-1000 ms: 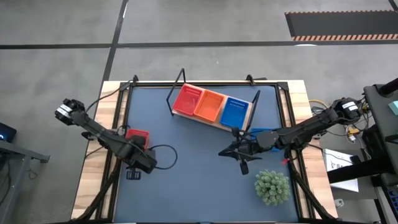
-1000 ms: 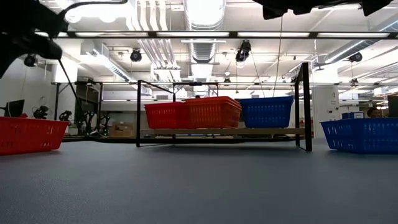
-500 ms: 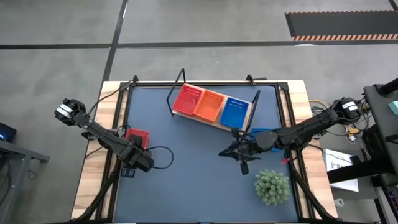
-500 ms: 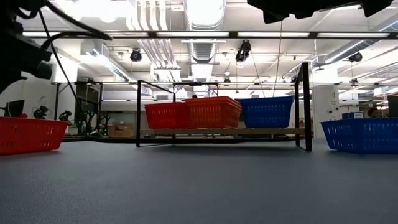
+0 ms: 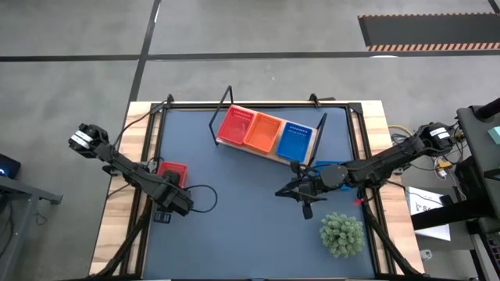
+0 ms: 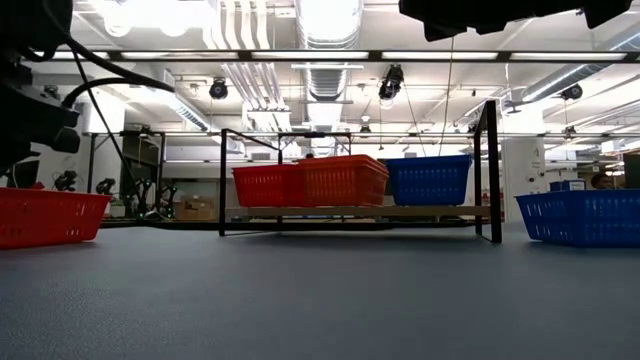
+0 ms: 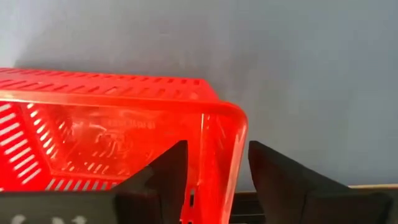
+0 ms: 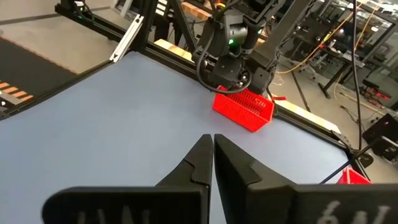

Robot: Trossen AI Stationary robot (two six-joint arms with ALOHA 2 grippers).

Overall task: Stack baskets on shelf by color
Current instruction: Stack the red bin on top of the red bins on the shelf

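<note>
left wrist view: left gripper (image 7: 214, 186) fingers apart, straddling the red basket (image 7: 118, 134) wall; close squarely before lifting.

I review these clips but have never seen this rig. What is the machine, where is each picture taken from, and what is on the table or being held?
Two dark robot arms work at a blue table. One camera looks straight down, one sits at table height, and one rides on each wrist. A wooden shelf carries a red, an orange and a blue basket. The left gripper stands open astride the rim of a loose red basket at the table's left edge, not gripping it. The right gripper is shut, empty, over mid-table. A loose blue basket and a green plant sit on the right.
</note>
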